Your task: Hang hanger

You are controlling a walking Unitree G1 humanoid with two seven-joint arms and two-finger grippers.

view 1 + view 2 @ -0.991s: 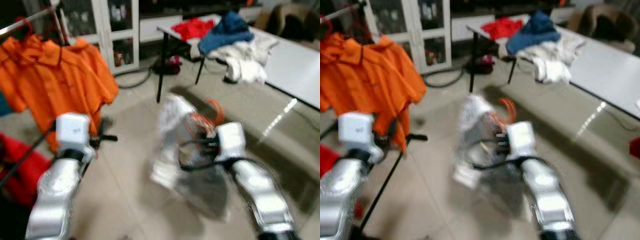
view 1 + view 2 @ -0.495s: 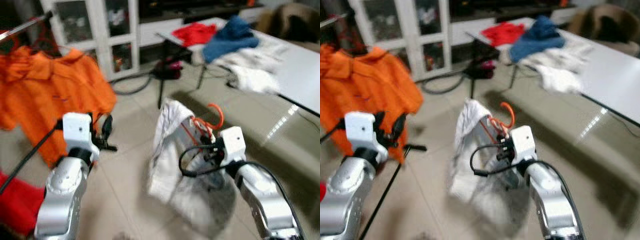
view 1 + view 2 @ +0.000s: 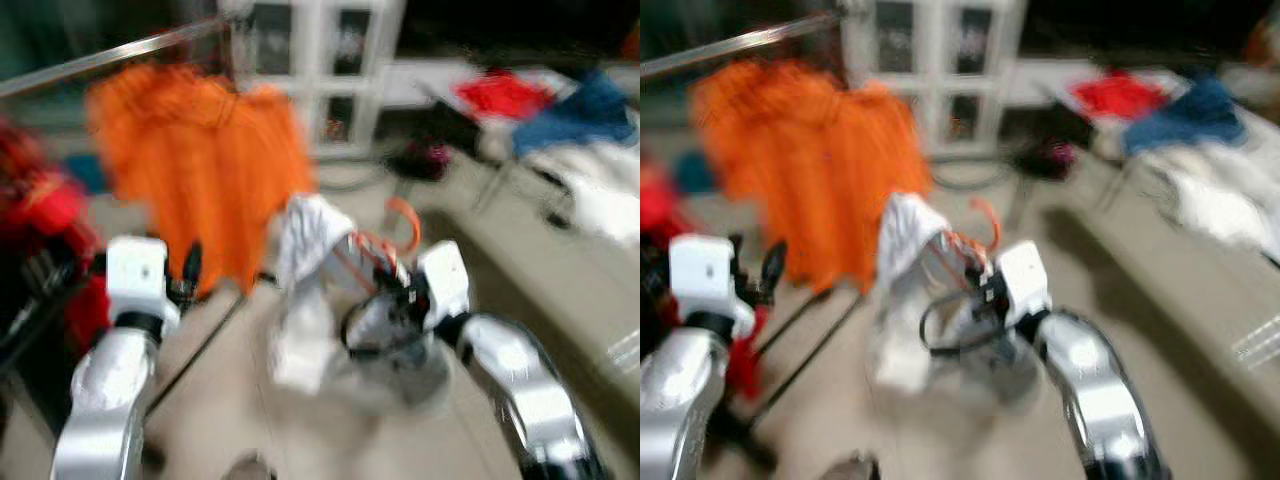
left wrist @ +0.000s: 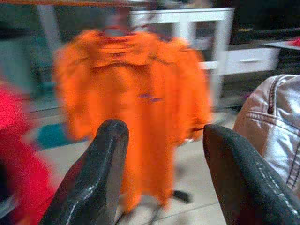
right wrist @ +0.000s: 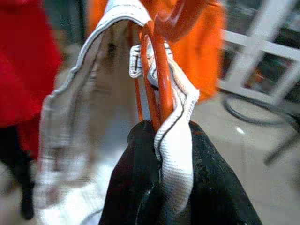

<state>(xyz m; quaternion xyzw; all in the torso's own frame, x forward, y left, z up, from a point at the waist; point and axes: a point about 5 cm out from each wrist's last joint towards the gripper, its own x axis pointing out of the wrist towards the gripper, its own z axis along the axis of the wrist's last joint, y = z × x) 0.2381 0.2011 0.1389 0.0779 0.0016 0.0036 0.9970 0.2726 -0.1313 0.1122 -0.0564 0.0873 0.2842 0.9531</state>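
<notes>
Home laundry room: clothes rail (image 3: 120, 55), cabinet (image 3: 330, 60)

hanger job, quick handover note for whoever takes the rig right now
Right pincer: shut on the orange hanger and the collar of the white garment that hangs on it, held up in front of the robot.
Left pincer: open, holding nothing, raised and pointing toward the rack.
Clothes rail: ahead and to the robot's left, with an orange shirt hanging on it and red clothing beside that.
Done: garment is on the hanger and lifted.
Left: bring the hook up to the rail, set it over, release. Head views are blurred, so confirm the distance to the rail first.
</notes>
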